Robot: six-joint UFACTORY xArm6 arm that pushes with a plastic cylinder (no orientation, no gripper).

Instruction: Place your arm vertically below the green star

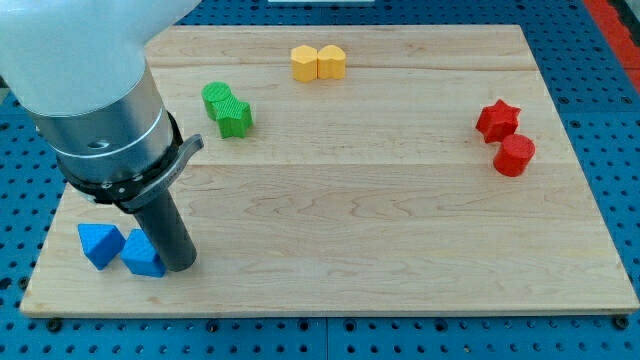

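Note:
Two green blocks touch each other at the view's upper left: one [218, 97] is a round cylinder, the other, a star, sits just to its lower right. My dark rod comes down from the large grey arm body [100, 110]. My tip [181, 266] rests on the board near the view's bottom left, well below the green pair and a little to their left. It stands right against the right side of a blue block [144, 256].
A second blue block [98, 243] lies left of the first. Two yellow blocks [303, 62] [332, 61] touch near the top edge. A red star [497, 119] and a red cylinder [514, 154] sit at the right. The wooden board [380, 230] lies on a blue pegboard.

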